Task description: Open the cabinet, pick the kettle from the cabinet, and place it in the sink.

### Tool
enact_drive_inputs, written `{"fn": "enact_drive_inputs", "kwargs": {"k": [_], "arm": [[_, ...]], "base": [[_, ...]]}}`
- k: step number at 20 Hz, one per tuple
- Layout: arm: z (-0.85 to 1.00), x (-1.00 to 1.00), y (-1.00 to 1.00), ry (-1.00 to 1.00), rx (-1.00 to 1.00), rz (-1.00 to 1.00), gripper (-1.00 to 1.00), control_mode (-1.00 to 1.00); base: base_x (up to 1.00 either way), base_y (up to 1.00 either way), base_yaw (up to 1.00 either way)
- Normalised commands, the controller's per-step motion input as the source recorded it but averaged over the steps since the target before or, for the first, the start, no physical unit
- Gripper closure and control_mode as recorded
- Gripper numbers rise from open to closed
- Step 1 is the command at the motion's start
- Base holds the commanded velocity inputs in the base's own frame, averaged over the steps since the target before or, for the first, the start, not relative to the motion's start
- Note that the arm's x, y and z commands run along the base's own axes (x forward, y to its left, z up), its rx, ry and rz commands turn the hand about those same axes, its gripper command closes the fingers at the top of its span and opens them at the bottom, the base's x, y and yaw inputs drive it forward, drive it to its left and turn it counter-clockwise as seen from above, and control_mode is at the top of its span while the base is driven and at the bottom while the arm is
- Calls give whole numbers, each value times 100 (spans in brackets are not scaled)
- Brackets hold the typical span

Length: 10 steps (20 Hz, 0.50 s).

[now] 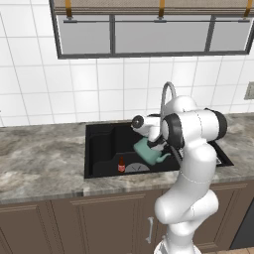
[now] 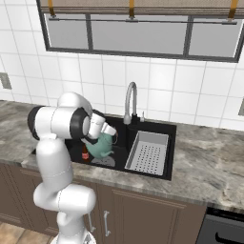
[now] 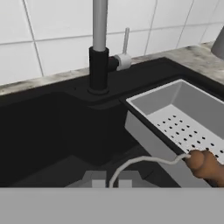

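Sink: the black rectangular recessed sink (image 1: 99, 144), set in the grey marbled stone counter (image 1: 39, 163) below the white tiled wall, takes up the middle of both base views; the curved silver faucet (image 2: 129, 100) rises at its twelve o'clock edge.
Strainer: a pale grey perforated strainer basket (image 2: 148, 152) sits in the basin's three o'clock half in the right base view.
Kettle: the small teal-green rounded kettle (image 1: 148, 151) hangs inside the basin's outline, above its floor, apparently not yet set down.
Bottle: a small red bottle (image 1: 121, 164) stands on the basin floor near the kettle.
Gripper: the two-finger gripper (image 3: 112, 178) is pressed together on the kettle's thin arched handle, whose brown top (image 3: 205, 165) shows at four o'clock in the hand view.
Progress: the kettle is out of its storage and over the basin; lowering and letting go appear to be what is left.
Heading: in the left base view the spout points toward four o'clock; the spout-to-back axis slopes down toward the spout, the body appears strongly tilted.
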Motion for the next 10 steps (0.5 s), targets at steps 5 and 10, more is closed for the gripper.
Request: {"fn": "enact_drive_inputs", "kwargs": {"k": [5, 10], "arm": [[-22, 21, -4, 15, 0, -18, 100, -100], [-25, 12, -10, 12, 0, -18, 100, -100]], "base": [[0, 0, 0], [0, 0, 0]]}}
